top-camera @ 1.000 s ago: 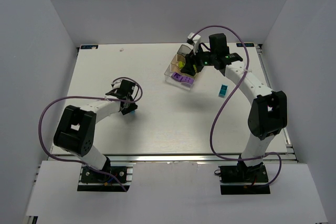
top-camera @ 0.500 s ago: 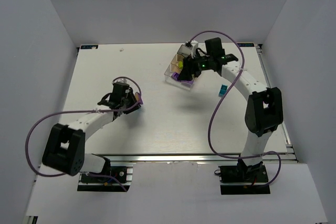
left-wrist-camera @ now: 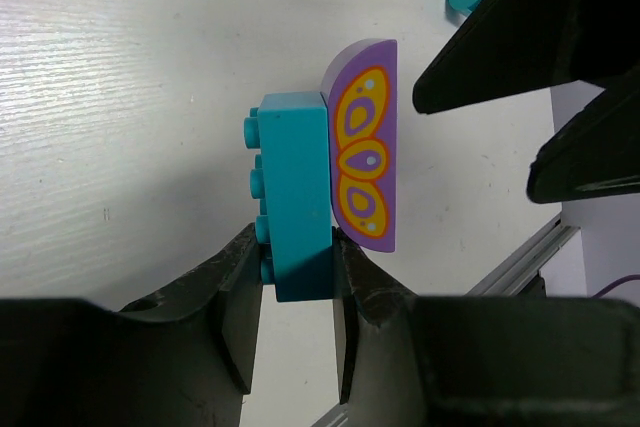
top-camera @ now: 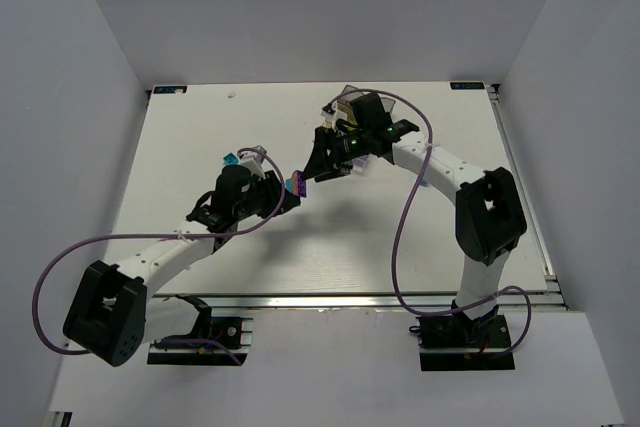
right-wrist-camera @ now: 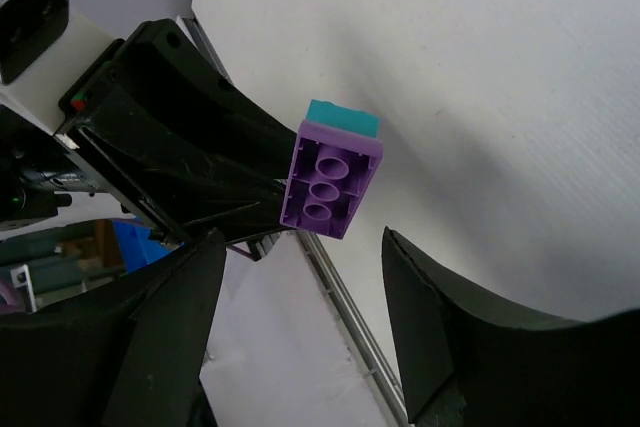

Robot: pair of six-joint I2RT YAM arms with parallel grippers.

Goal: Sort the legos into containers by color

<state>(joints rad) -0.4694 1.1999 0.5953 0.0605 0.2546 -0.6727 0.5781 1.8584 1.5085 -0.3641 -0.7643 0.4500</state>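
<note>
The left claw (left-wrist-camera: 295,262) is clenched on the teal brick (left-wrist-camera: 293,172), holding it above the tabletop (left-wrist-camera: 130,97) with the stuck-on purple piece (left-wrist-camera: 365,157) facing outward. The right claw (right-wrist-camera: 303,257) is spread wide, one finger on each side of that piece (no contact yet). It is probably there to split the pair, so each colour can reach its own compartment of the tray (top-camera: 347,93) nearby.

L pincer (top-camera: 286,190) w/ teal brick (top-camera: 295,184)

Robotics lab test cell, white table (top-camera: 190,132), plain grey walls (top-camera: 70,77), aluminium mounting rail (top-camera: 340,304)
</note>
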